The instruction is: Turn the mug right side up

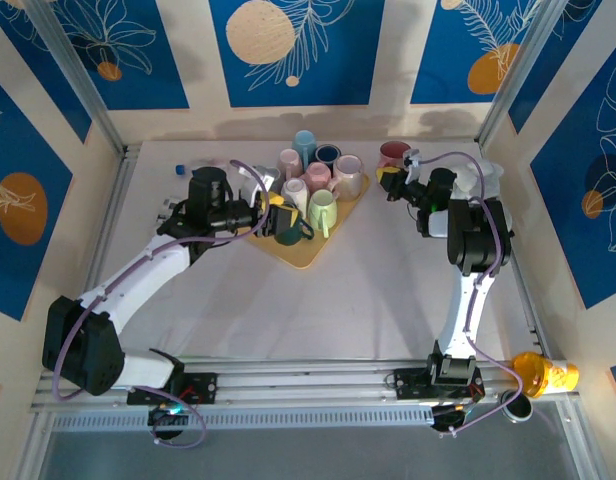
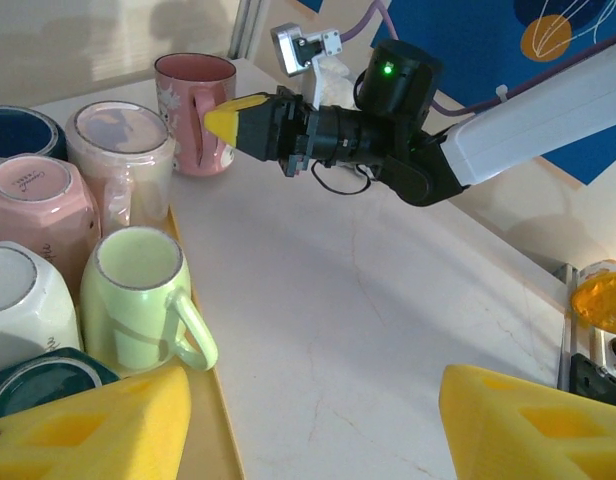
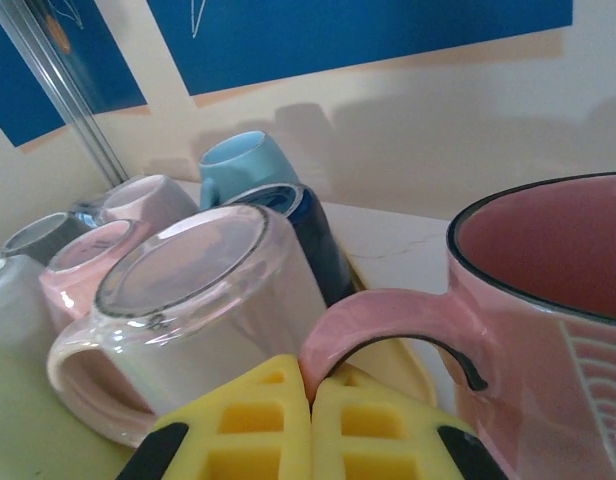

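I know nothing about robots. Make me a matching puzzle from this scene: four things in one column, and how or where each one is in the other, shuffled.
Things
1. dark-rimmed pink mug
2. light green mug
3. pale translucent mug
4. right tool

States
A. upside down on the tray, next to the dark-rimmed pink mug
B. shut, yellow tips together
C. upside down on the tray, next to the dark teal mug
D. upright on the table, off the tray

Pairs: 1-D, 2-C, 3-A, 4-B
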Action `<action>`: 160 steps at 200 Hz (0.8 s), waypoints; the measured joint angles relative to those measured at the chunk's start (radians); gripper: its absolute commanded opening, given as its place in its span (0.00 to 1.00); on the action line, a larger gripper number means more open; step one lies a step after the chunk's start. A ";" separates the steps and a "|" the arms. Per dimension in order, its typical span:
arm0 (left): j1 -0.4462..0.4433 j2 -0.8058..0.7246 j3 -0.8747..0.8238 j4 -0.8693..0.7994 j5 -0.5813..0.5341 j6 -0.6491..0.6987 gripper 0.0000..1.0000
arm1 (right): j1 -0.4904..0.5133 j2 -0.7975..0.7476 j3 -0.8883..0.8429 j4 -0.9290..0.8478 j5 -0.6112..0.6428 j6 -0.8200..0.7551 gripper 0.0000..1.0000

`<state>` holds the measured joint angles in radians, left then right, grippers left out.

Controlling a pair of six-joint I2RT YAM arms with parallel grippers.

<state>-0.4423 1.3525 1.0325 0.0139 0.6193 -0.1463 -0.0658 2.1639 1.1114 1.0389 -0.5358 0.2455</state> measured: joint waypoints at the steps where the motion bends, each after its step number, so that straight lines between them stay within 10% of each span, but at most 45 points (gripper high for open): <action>1: 0.000 0.000 0.000 0.000 0.000 0.000 0.67 | 0.000 0.001 0.001 0.000 0.000 0.000 0.00; 54: 0.006 0.010 0.000 0.000 0.000 0.000 0.67 | -0.002 0.023 0.014 0.010 0.005 0.008 0.00; 160: 0.011 0.010 0.000 0.000 0.000 -0.001 0.66 | -0.014 0.010 -0.056 0.121 0.001 0.018 0.37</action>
<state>-0.4316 1.3628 1.0325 0.0135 0.6193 -0.1474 -0.0803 2.1735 1.0557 1.1595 -0.5346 0.2638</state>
